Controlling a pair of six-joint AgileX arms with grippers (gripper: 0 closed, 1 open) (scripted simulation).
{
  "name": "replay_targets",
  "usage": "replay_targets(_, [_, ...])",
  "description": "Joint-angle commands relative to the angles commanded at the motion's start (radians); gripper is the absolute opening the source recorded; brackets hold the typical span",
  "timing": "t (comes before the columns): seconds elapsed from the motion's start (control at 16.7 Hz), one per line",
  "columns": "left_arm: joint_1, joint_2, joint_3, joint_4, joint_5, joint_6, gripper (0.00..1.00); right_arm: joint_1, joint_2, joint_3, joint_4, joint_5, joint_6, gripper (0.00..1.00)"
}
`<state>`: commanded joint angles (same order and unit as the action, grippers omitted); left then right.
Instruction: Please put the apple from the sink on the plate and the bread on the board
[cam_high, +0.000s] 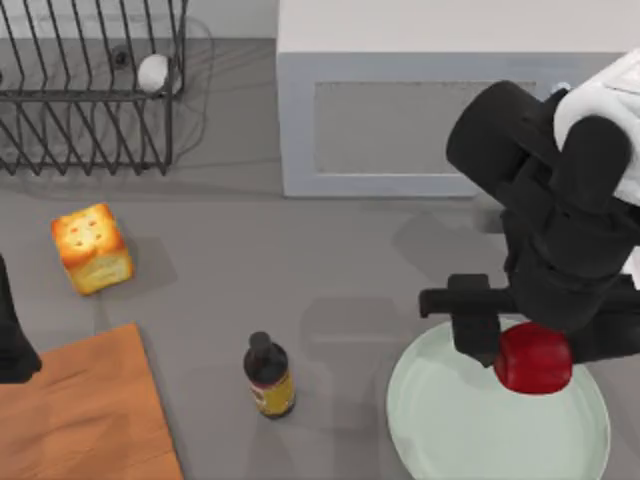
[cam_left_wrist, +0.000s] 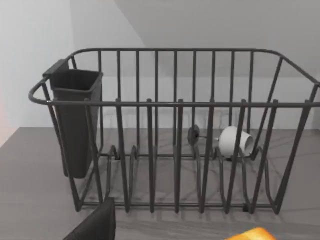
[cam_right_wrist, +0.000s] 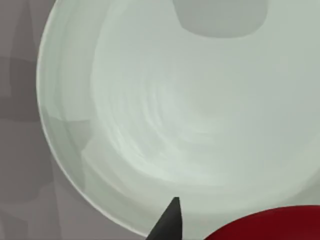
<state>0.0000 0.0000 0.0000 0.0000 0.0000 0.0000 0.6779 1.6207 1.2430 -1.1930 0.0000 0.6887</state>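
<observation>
The right claw (cam_high: 520, 352) grips the apple (cam_high: 533, 359) above the plate's (cam_high: 450, 430) far rim. The bread (cam_high: 92, 248) sits on the tabletop (cam_high: 300, 260) beyond the board (cam_high: 85, 415). The left arm is parked at the left edge.

Right arm (cam_high: 560, 190): matte black, bulky rounded segments, white upper casing. Right gripper (cam_high: 500, 335): black, blocky, pointed black fingertip (cam_right_wrist: 167, 222). Left arm (cam_high: 12, 340): matte black, smooth-surfaced housing.

Red apple (cam_high: 535, 360), mint-green plate (cam_high: 470, 430)
</observation>
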Motion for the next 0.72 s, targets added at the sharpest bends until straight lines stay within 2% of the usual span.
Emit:
replay_targets(0.6, [0.000, 0.000, 0.000, 0.000, 0.000, 0.000, 1.00, 0.000, 0.000, 0.000, 0.000, 0.000, 0.000, 0.98])
replay_targets(0.72, [0.000, 0.000, 0.000, 0.000, 0.000, 0.000, 1.00, 0.000, 0.000, 0.000, 0.000, 0.000, 0.000, 1.00])
